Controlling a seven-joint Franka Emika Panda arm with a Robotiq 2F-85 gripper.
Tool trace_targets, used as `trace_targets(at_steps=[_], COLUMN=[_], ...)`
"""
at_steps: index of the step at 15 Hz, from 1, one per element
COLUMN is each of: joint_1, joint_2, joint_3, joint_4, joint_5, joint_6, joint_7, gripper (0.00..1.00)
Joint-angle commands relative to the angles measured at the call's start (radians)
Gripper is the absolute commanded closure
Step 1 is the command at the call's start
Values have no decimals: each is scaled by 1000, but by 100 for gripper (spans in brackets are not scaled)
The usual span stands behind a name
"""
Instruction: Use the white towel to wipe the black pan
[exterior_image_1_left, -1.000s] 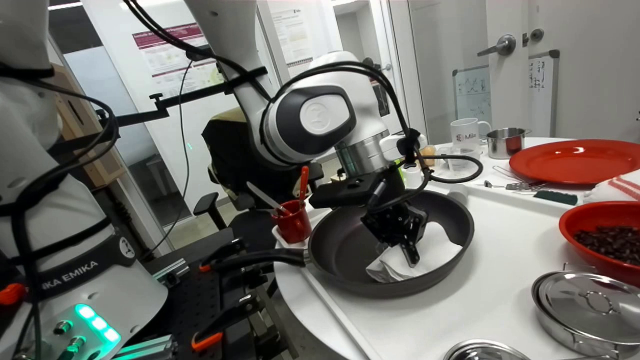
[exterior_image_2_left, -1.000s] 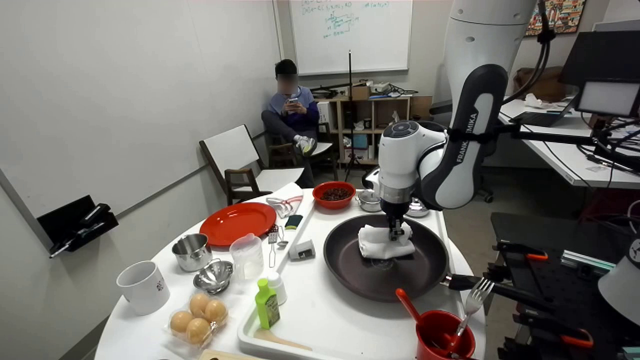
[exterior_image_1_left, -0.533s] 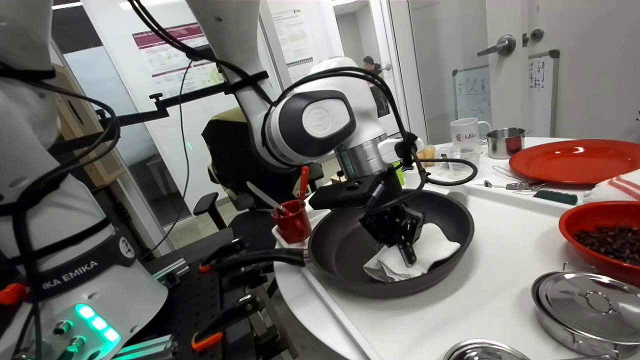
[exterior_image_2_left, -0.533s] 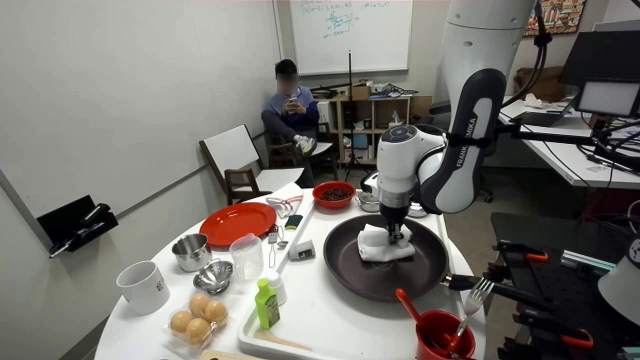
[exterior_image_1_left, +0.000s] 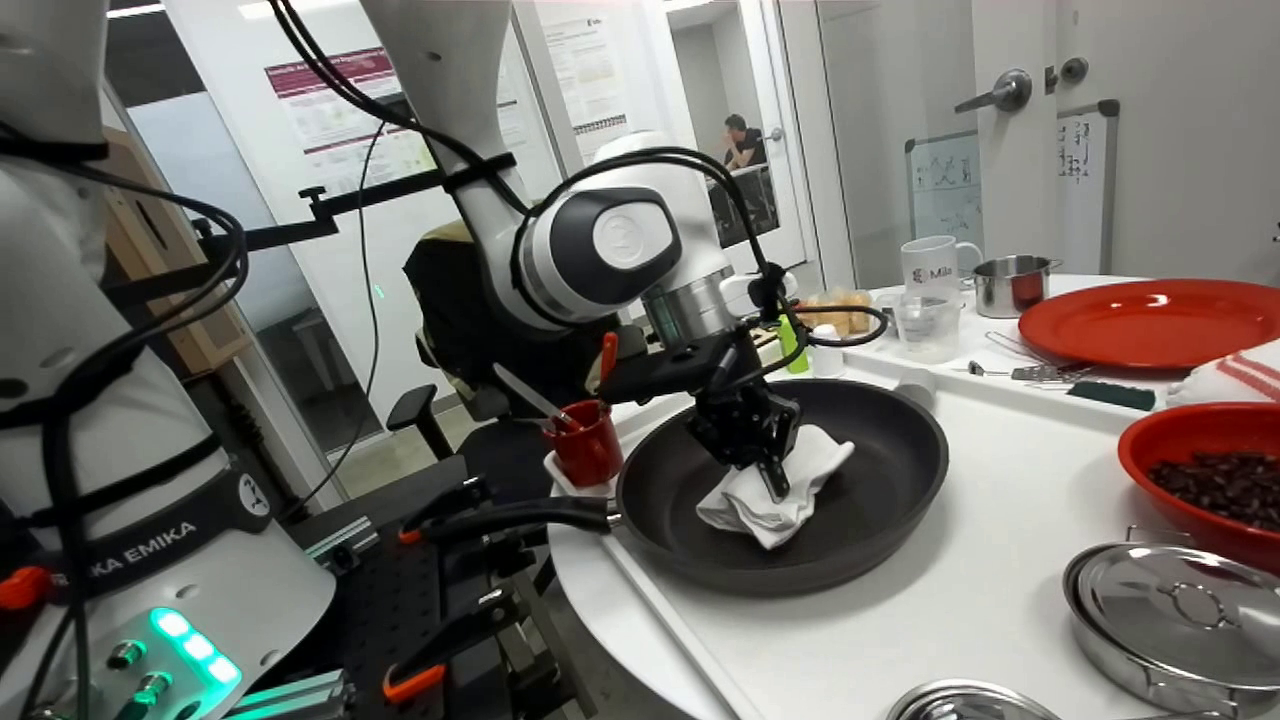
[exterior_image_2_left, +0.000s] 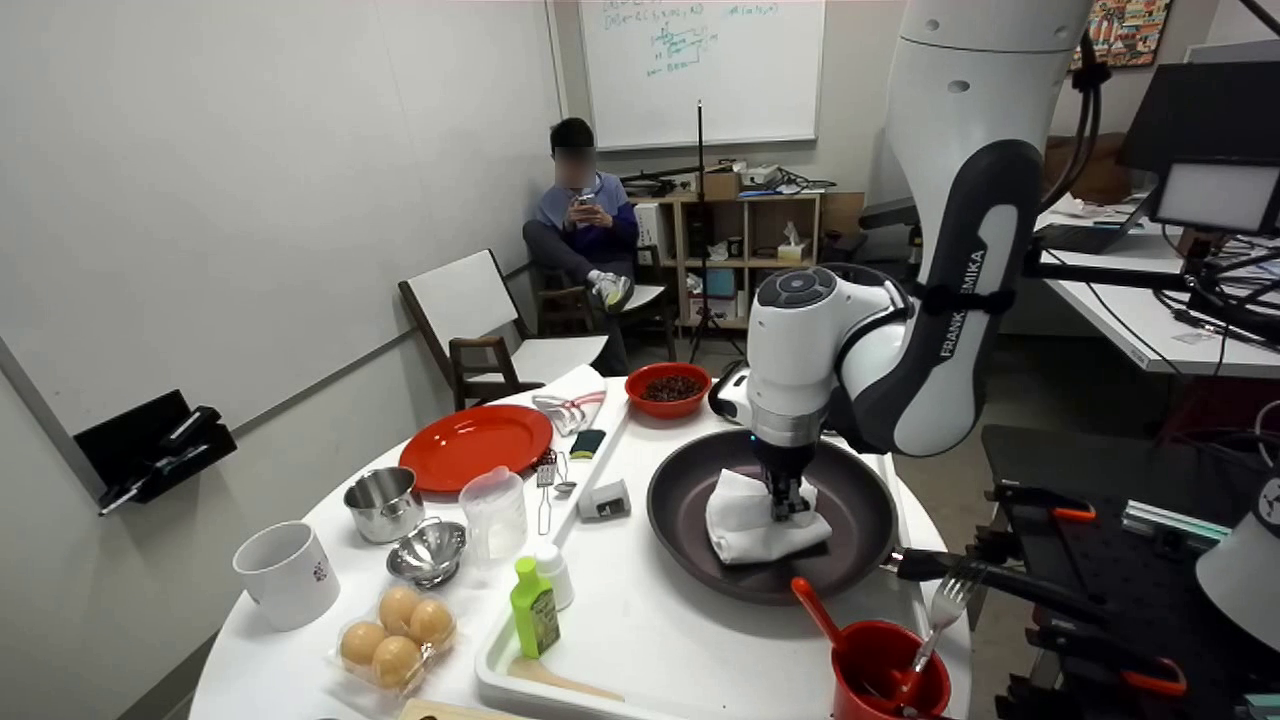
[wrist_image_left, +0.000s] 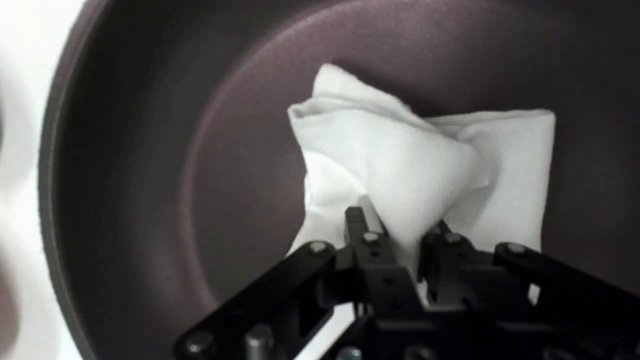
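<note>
In an exterior view the hand (exterior_image_1_left: 770, 482), pinching the white towel (exterior_image_1_left: 750, 509), has just swept it left inside the black pan (exterior_image_1_left: 885, 495), toward the handle (exterior_image_1_left: 545, 513); wiping seems under way, more strokes likely.

Far side in an exterior view, a red bowl (exterior_image_2_left: 668, 408) holds dark beans (exterior_image_2_left: 672, 387); left of it, here's a red plate (exterior_image_2_left: 476, 447)! Near left, four eggs (exterior_image_2_left: 397, 658) sit beside a white mug (exterior_image_2_left: 290, 590); near right, a fork (exterior_image_2_left: 948, 602) leans in a red cup (exterior_image_2_left: 852, 693).
</note>
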Motion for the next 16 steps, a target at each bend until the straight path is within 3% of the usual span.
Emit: trace_targets(at_steps=[1,11,16], joint_1=[58,210,243], joint_2=[2,61,79], joint_3=[1,-65,-89], joint_4=[-35,3,42], joint_5=[-14,-40,-28], joint_6=[23,21,6], joint_7=[23,59,79], gripper=[91,91,91])
